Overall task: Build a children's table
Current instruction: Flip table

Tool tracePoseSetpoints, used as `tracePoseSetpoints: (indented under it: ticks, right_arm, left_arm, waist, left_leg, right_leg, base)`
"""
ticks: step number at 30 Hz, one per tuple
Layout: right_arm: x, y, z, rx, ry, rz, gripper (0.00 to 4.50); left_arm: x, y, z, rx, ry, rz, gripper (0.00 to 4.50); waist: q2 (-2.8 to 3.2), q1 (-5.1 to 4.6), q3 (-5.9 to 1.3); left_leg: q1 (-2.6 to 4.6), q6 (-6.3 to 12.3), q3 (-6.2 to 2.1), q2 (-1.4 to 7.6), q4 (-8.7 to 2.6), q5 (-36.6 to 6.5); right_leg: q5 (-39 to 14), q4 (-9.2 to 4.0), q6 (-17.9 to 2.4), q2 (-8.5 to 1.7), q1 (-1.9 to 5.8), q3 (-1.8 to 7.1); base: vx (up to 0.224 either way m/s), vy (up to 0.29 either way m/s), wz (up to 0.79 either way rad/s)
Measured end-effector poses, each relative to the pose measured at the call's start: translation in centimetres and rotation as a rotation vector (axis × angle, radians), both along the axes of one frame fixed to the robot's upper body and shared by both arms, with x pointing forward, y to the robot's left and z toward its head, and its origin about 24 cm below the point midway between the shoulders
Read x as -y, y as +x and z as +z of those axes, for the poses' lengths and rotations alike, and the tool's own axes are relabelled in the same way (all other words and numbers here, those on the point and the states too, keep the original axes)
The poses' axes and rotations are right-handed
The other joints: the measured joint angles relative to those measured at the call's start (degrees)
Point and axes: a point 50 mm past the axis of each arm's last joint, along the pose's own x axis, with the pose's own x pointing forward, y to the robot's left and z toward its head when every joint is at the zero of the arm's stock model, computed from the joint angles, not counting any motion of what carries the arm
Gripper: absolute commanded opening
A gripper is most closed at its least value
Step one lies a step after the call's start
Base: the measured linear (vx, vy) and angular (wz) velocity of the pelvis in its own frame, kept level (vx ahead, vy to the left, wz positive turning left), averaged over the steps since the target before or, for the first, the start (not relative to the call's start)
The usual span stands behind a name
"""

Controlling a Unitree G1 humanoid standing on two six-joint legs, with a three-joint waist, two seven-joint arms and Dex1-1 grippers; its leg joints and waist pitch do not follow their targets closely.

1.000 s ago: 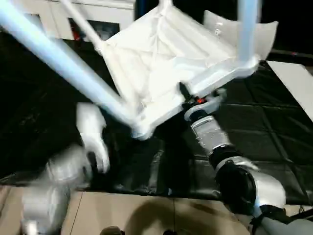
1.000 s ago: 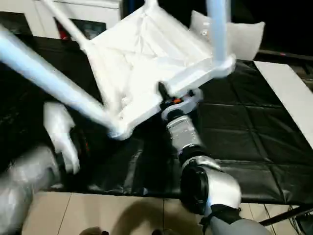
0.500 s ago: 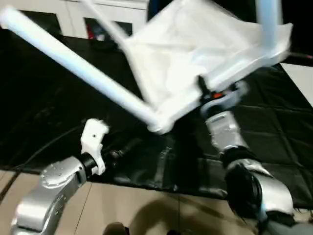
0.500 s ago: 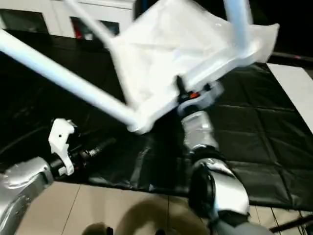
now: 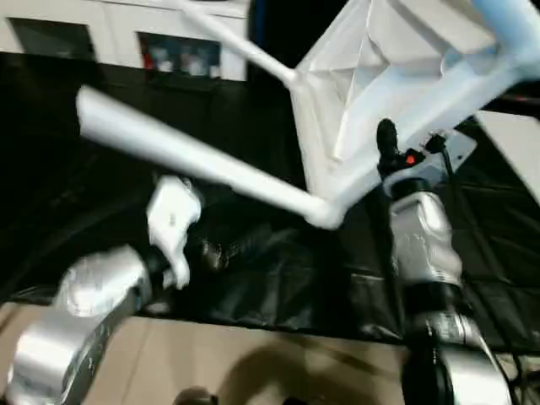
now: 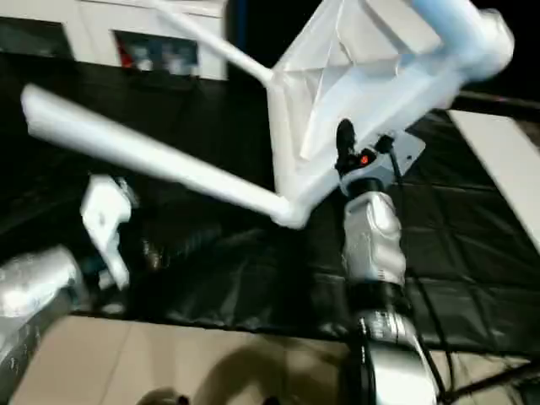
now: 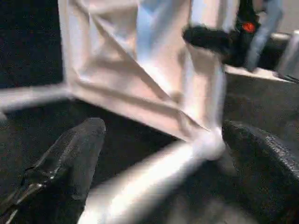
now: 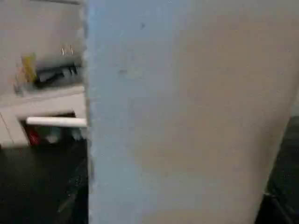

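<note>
The children's table (image 5: 380,76) looks like smooth white plastic with a soft sheen, its ribbed underside catching light along the ridges; its round legs (image 5: 186,156) have the same slick finish. At 6 o'clock beneath it a black sheet (image 5: 278,270) lies wrinkled and glossy (like plastic film). The forearms (image 5: 418,240) are brushed silver metal. The left claw (image 7: 163,186) has matt black fingers (image 7: 70,158), finely textured like rubber. The floor (image 5: 253,363) is smooth, pale and matt.

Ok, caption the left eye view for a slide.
Right end effector lifts the tilted children's table by its edge; left end effector open below.
</note>
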Motion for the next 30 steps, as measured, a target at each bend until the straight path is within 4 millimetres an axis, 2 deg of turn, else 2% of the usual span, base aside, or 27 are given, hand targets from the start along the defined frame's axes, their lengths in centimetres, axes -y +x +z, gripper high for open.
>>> tracePoseSetpoints:
  ticks: [3,6,9,13,14,17,18,23,26,28,30]
  right_arm:
    - [-0.3,-0.7,0.6,-0.033,-0.114,-0.018,1.92]
    - [-0.6,-1.3,1.0,-0.071,-0.168,-0.053,1.91]
    - [-1.0,-1.7,1.3,-0.093,-0.205,-0.084,1.91]
    - [-2.1,-2.0,1.6,-0.117,-0.237,-0.096,1.91]
    - [-2.3,-2.1,1.7,-0.122,-0.242,-0.089,2.26]
    - [-3.0,-2.2,1.7,-0.146,-0.267,-0.053,2.47]
    - [-3.1,-2.2,1.7,-0.154,-0.282,-0.051,2.68]
    - [-3.0,-2.6,-0.5,-0.246,-0.319,-0.042,3.07]
    - [-2.7,-2.6,-0.6,-0.247,-0.343,-0.04,3.22]
    - [-2.5,-2.6,-0.5,-0.247,-0.352,-0.041,3.49]
    - [-2.4,-2.7,-0.9,-0.256,-0.384,-0.03,3.49]
  left_arm:
    - [0.0,0.8,2.7,0.159,0.086,0.025,4.5]
    - [0.1,1.0,4.7,0.279,0.154,0.037,4.5]
    - [0.3,1.0,5.6,0.35,0.206,0.036,4.5]
    - [0.7,0.9,6.2,0.445,0.299,0.018,4.5]
    - [0.9,0.8,6.2,0.458,0.304,0.012,4.5]
    - [1.1,1.0,6.5,0.548,0.339,0.036,4.5]
    - [1.0,1.1,6.8,0.586,0.358,0.049,4.5]
    - [0.3,1.2,7.5,0.73,0.389,0.143,4.5]
    - [-0.5,1.4,7.1,0.81,0.433,0.231,4.5]
    - [-0.9,1.6,6.5,0.828,0.465,0.269,4.5]
    - [-1.2,1.9,6.4,0.892,0.518,0.33,4.5]
  waist:
    - [-0.58,0.03,-0.02]
    - [-0.69,0.56,-0.08]
    - [-0.69,0.79,-0.08]
    - [-0.66,0.62,-0.07]
    - [-0.66,0.48,-0.07]
    - [-0.79,0.1,-0.16]
    - [-0.91,0.07,-0.24]
    - [-1.02,-0.04,-0.31]
    - [-1.04,0.06,-0.32]
    - [-1.04,0.15,-0.32]
    - [-1.14,0.26,-0.39]
  left_leg:
    - [0.03,-0.09,-0.09,0.01,0.01,0.1]
    - [0.02,-0.09,-0.11,-0.02,0.02,0.1]
    - [-0.03,-0.08,-0.11,-0.06,0.05,0.0]
    - [0.03,-0.16,-0.12,-0.05,0.02,0.1]
    - [0.04,-0.17,-0.12,-0.05,0.02,0.1]
    - [0.07,-0.19,-0.17,-0.04,0.02,0.1]
    - [0.1,-0.2,-0.2,-0.03,0.02,0.1]
    - [0.07,-0.2,-0.22,-0.03,0.08,0.1]
    - [0.08,-0.2,-0.23,-0.03,0.05,0.1]
    - [0.07,-0.2,-0.24,-0.03,0.05,0.1]
    - [0.07,-0.2,-0.25,-0.03,0.06,0.1]
  right_leg:
    - [0.0,-0.01,0.0,0.04,0.02,-0.01]
    - [0.0,-0.12,0.1,0.01,0.14,-0.02]
    - [0.1,-0.17,0.2,-0.02,0.17,0.01]
    - [0.1,-0.05,0.2,-0.01,0.17,0.02]
    - [0.1,-0.03,0.2,-0.01,0.17,0.02]
    - [0.1,0.02,0.2,0.03,0.28,0.01]
    - [0.1,0.02,0.2,0.05,0.32,0.01]
    - [0.1,-0.04,0.2,0.04,0.24,0.01]
    - [0.1,-0.02,0.2,0.04,0.23,0.01]
    - [0.1,-0.01,0.2,0.04,0.22,0.0]
    - [0.1,-0.01,0.2,0.04,0.23,0.0]
  base:
    - [0.0,0.0,0.0]
    - [0.0,0.0,0.0]
    - [0.0,0.0,0.0]
    - [0.0,0.0,0.0]
    - [0.0,0.0,0.0]
    - [0.0,0.0,0.0]
    - [0.0,0.0,0.0]
    - [0.0,0.0,0.0]
    - [0.0,0.0,0.0]
    - [0.0,0.0,0.0]
    - [0.0,0.0,0.0]
